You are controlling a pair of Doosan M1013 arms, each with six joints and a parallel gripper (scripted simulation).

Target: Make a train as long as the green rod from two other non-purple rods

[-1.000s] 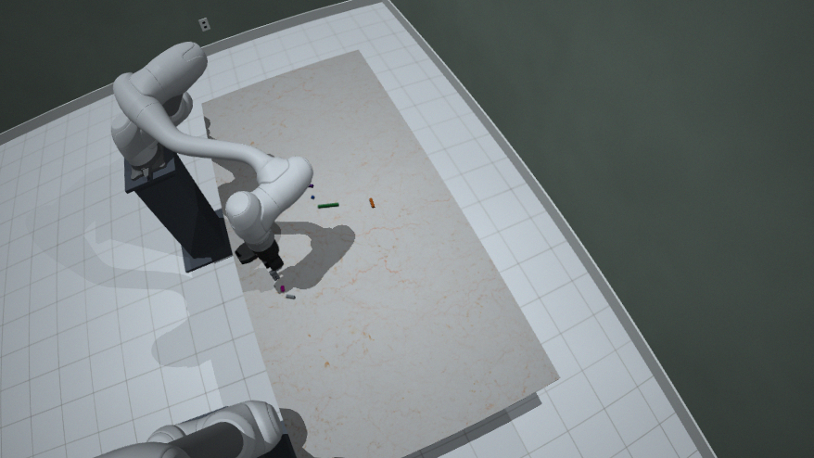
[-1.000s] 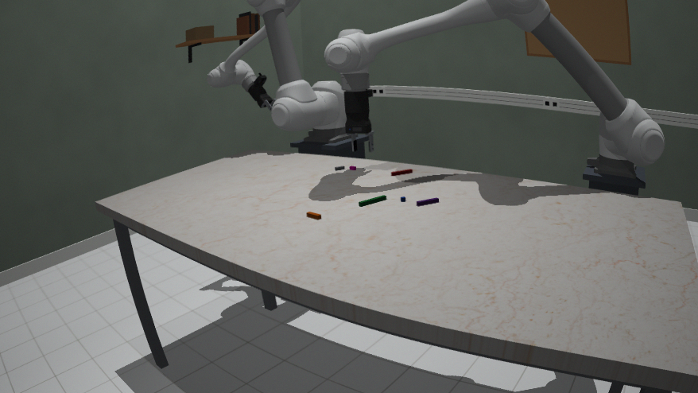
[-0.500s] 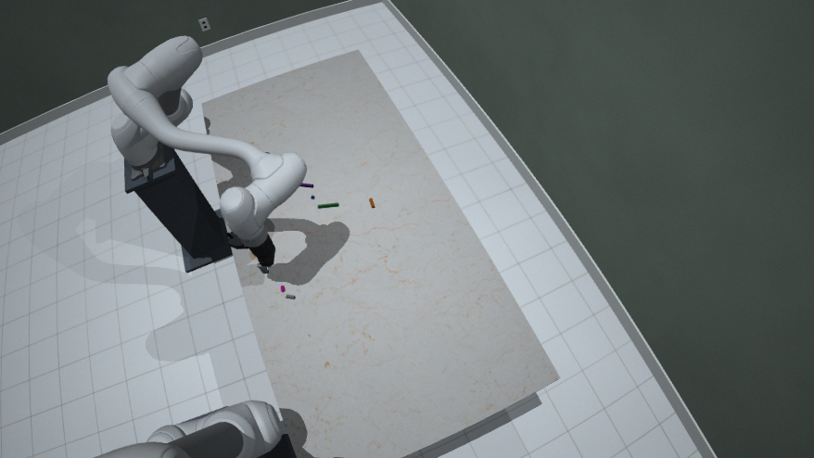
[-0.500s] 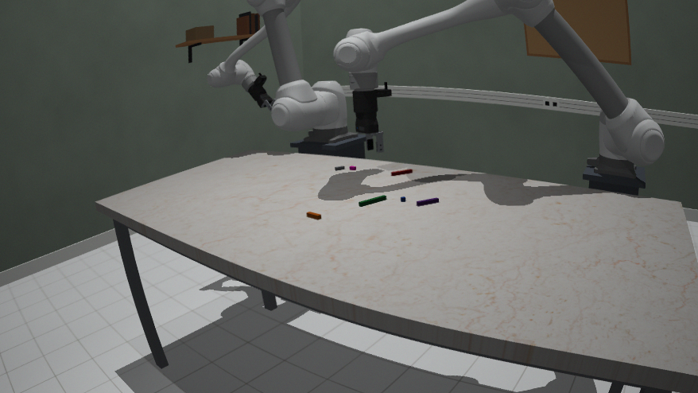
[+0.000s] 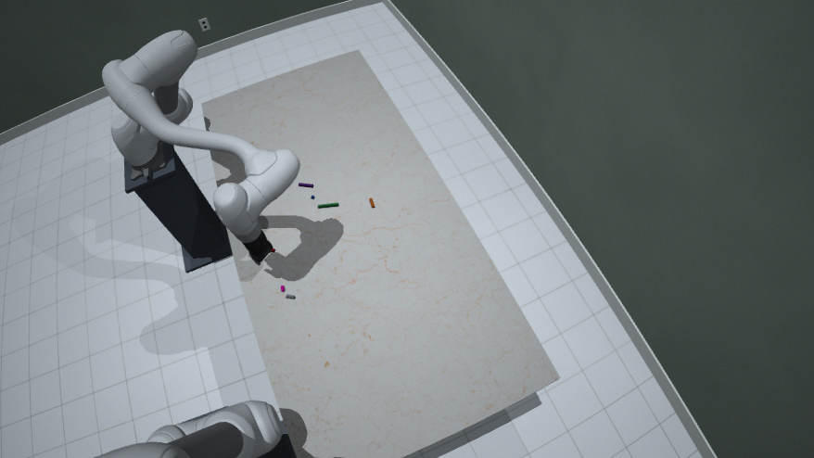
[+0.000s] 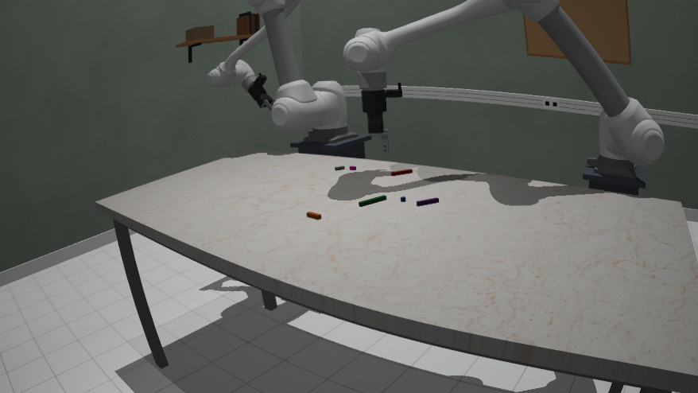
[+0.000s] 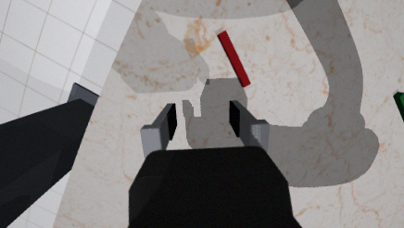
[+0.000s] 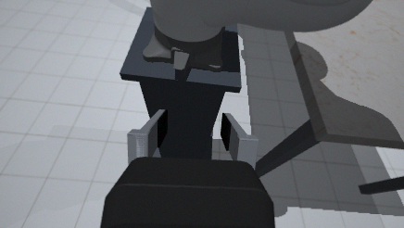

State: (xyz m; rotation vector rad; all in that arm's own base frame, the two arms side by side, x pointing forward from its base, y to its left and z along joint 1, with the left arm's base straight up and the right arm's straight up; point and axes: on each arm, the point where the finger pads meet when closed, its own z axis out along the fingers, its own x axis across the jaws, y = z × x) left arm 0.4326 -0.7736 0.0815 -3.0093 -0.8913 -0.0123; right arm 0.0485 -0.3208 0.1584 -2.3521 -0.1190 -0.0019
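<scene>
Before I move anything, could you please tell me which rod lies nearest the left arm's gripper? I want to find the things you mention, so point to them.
The red rod [image 5: 273,249] [image 6: 401,172] [image 7: 233,58], the only one wholly in the left wrist view, just ahead of the open left gripper [image 6: 385,149] [image 7: 202,113].
</scene>
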